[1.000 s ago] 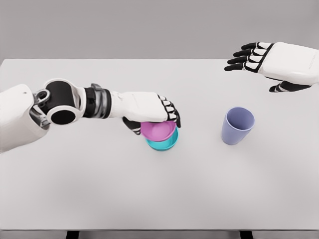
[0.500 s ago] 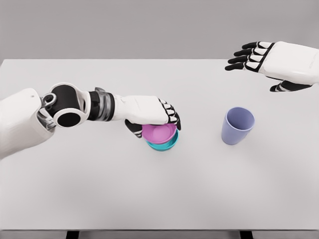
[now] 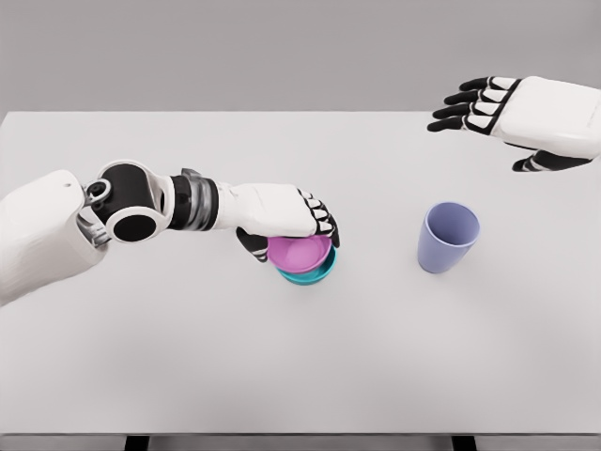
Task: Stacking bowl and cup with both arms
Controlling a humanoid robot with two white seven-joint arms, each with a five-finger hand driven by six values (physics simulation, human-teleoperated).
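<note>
Pink and teal are sitting together near the middle of the white table (image 3: 188, 376): from my head camera I am counting two bowls and one cup. The pink bowl (image 3: 299, 253) is nesting inside the teal bowl (image 3: 310, 273), whose rim is showing along the near and right sides. My left hand (image 3: 282, 214) is reaching in from the left and curling over the far-left rim of the pink bowl, with my fingers (image 3: 323, 224) bent down along its far edge and my thumb (image 3: 254, 242) hooking at its left side, so I am gripping that rim. The single lavender cup (image 3: 448, 237) is standing upright and mouth-up to the right of the bowls, well apart from them. My right hand (image 3: 526, 113) is hovering above the far right corner of the table, fingers spread and reaching leftward, holding nothing and touching nothing.
</note>
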